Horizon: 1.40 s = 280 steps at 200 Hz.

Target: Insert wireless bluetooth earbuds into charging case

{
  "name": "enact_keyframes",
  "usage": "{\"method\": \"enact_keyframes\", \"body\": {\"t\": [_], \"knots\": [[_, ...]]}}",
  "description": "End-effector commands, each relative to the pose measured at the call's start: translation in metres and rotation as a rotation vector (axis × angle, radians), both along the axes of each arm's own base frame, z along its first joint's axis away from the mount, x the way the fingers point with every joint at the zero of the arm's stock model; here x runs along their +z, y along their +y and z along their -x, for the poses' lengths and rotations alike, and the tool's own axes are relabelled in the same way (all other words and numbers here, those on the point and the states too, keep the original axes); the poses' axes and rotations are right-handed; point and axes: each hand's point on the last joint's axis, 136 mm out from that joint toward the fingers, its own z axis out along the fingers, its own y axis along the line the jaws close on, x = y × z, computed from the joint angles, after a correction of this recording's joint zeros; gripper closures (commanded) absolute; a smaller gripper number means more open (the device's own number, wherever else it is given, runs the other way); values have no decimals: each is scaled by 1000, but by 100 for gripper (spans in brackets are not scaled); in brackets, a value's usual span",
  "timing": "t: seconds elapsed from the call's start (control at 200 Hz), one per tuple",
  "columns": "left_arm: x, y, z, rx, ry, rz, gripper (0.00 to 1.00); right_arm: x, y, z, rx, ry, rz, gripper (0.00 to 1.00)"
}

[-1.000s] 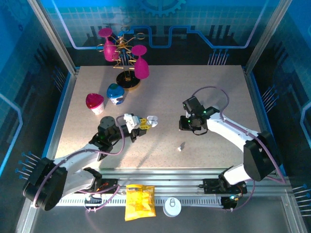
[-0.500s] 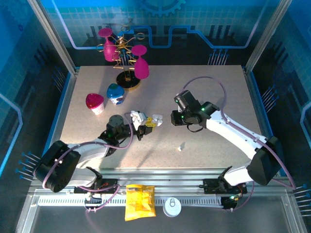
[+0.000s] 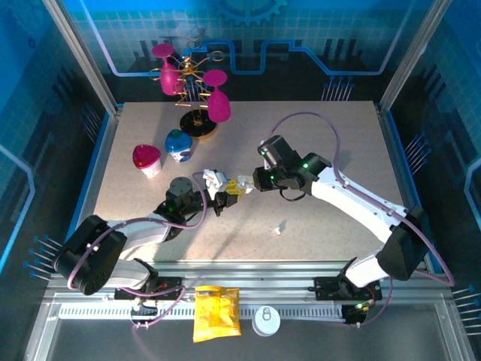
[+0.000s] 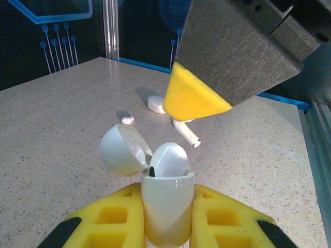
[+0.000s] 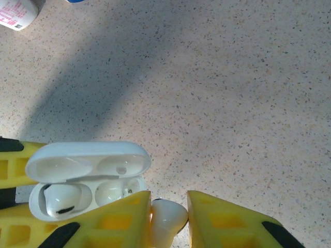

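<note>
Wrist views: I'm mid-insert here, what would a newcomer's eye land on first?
First, the glossy white charging case, standing clamped in the left gripper with its lid flipped open and one small white earbud seated inside. Right beside it, the right gripper pinches the second white earbud close by the case's empty well.

No text can be read anywhere. The white container (image 5: 15, 13) has small red print, too blurred to read. The label on the blue-and-white cup (image 3: 178, 146), toward the tabletop's left edge, is illegible. The yellow packet (image 3: 216, 312) past the tabletop's near edge has markings too small to read.
</note>
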Motion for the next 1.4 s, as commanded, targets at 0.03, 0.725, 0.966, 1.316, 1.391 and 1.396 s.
{"method": "enact_keyframes", "body": {"t": [0.03, 0.725, 0.966, 1.316, 1.391, 1.396], "knots": [[20, -7, -2, -19, -33, 45, 99, 8, 11, -4, 26, -22, -1, 78], [28, -5, -7, 15, 14, 82, 98, -5, 22, -5, 58, 6, -10, 78], [32, -7, -14, 31, 40, 107, 99, -4, 29, 3, 111, 12, -25, 77], [35, -7, -14, 27, 32, 130, 99, 20, 26, 6, 105, -48, -64, 63], [35, -6, -13, 27, 24, 134, 99, 31, 23, 7, 98, -77, -78, 56], [36, -6, -13, 27, 23, 134, 99, 31, 23, 7, 96, -79, -79, 55]]}}
